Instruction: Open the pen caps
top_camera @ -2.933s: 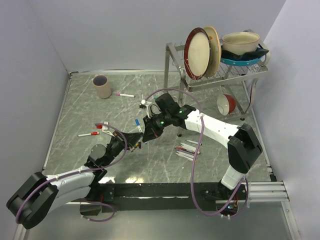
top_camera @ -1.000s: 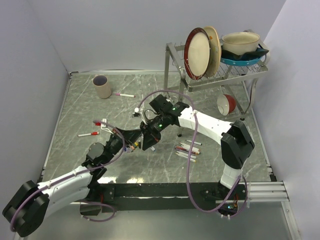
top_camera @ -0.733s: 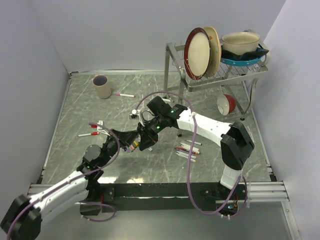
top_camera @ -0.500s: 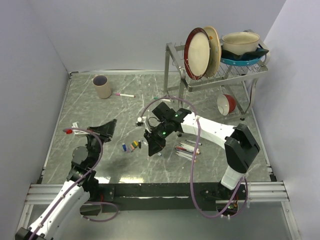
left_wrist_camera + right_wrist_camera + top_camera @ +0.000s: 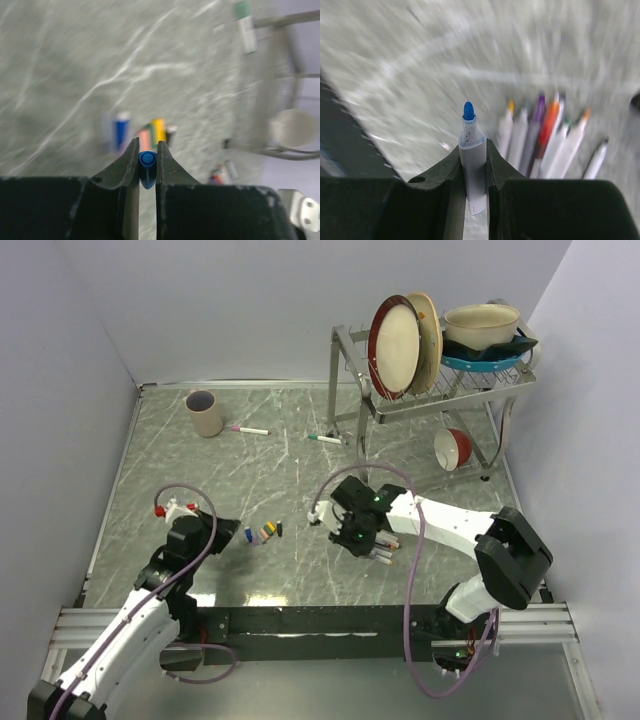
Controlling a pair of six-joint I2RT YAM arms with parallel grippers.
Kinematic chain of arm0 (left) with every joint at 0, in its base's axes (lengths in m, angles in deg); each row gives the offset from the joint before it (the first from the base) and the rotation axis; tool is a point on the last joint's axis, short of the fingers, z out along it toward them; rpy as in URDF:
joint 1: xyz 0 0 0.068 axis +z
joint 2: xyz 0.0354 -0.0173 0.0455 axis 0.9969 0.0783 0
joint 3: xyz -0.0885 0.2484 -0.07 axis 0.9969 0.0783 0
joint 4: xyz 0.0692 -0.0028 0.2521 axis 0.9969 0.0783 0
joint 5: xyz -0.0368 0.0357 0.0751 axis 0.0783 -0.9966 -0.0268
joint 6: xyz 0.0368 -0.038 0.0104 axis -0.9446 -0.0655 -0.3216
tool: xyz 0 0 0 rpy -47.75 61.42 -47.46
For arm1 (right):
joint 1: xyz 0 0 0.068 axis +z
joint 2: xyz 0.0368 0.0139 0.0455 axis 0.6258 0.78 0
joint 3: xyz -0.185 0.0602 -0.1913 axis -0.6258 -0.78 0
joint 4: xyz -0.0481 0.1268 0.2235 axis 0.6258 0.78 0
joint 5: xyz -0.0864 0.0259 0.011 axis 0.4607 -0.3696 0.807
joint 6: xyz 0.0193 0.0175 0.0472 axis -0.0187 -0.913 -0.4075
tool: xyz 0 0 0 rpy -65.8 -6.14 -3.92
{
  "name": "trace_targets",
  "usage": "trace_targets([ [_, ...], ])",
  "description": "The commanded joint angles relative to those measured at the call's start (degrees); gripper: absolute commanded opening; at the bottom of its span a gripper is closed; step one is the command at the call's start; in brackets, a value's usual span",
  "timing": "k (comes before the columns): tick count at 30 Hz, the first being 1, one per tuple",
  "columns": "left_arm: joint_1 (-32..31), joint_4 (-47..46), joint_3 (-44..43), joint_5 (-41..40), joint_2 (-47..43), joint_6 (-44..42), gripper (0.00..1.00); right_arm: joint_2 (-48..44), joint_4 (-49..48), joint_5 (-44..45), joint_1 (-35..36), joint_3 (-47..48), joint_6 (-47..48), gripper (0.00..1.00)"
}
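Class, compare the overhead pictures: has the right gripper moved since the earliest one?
Yes. The right gripper, holding a white blue-tipped pen, has shifted rightward and down the view, away from the beige cup.

Pen caps (image 5: 263, 532) lie left of the pens (image 5: 547, 127).
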Motion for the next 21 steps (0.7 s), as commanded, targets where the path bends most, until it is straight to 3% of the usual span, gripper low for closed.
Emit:
trace_targets([
  [1, 0.25, 8.31, -2.29, 2.15, 5.05, 2.37, 0.01, -1.43, -3.86, 8.71, -2.06, -2.21, 1.92, 0.05],
  [6, 0.25, 10.24, -4.22, 0.30, 10.77, 2.37, 0.01, -1.25, -3.51, 9.32, -3.03, -2.21, 2.10, 0.08],
  [10, 0.25, 9.81, -3.88, -1.01, 12.79, 3.42, 0.01, -0.99, -3.95, 10.55, -3.03, -2.65, 1.92, 0.17],
  [21, 0.25, 6.03, -3.87, -0.84, 18.59, 2.98, 0.18, 1.56, -4.56, 13.99, -3.12, -2.91, 1.31, 0.30],
])
